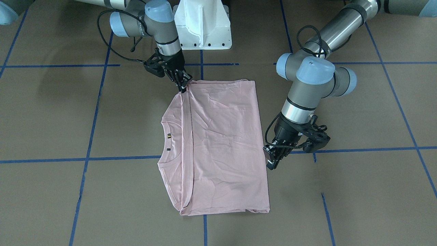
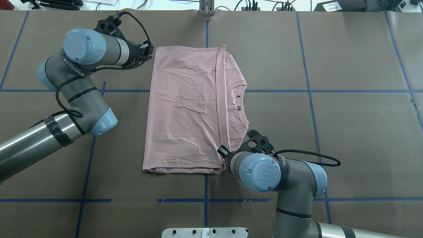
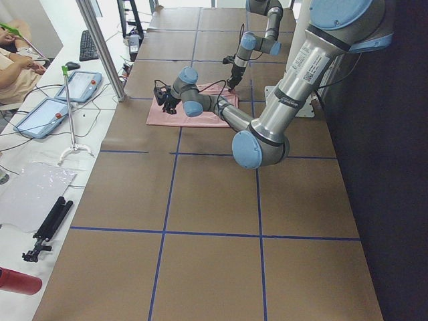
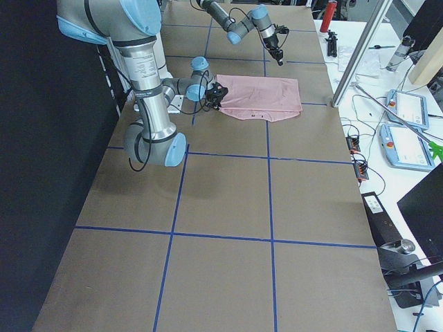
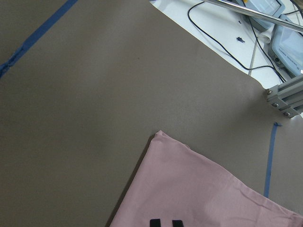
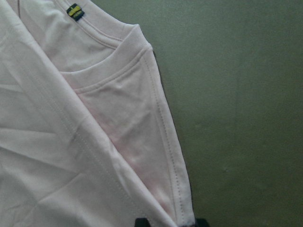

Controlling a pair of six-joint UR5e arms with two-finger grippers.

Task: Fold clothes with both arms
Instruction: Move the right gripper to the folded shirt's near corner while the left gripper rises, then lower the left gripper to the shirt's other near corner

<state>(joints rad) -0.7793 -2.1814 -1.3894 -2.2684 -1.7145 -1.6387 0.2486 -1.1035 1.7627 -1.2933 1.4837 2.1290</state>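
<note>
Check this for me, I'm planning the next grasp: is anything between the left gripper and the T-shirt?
Nothing visible. The left gripper hovers beside the edge of the pink T-shirt, with only bare brown table around it. The right gripper is at the opposite corner.

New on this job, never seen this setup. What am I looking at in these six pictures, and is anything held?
A robot's left arm and right arm work at a brown table marked with blue tape. One picture looks down from behind the robot. One faces it, so sides swap there. Two look along the table from its ends, and two come from wrist cameras. A pale pink T-shirt lies partly folded, collar showing. The right tool sits at a shirt corner, tips apart astride it, apparently not clamped. The left tool hangs off the shirt's opposite side, tips close together, holding nothing.
</note>
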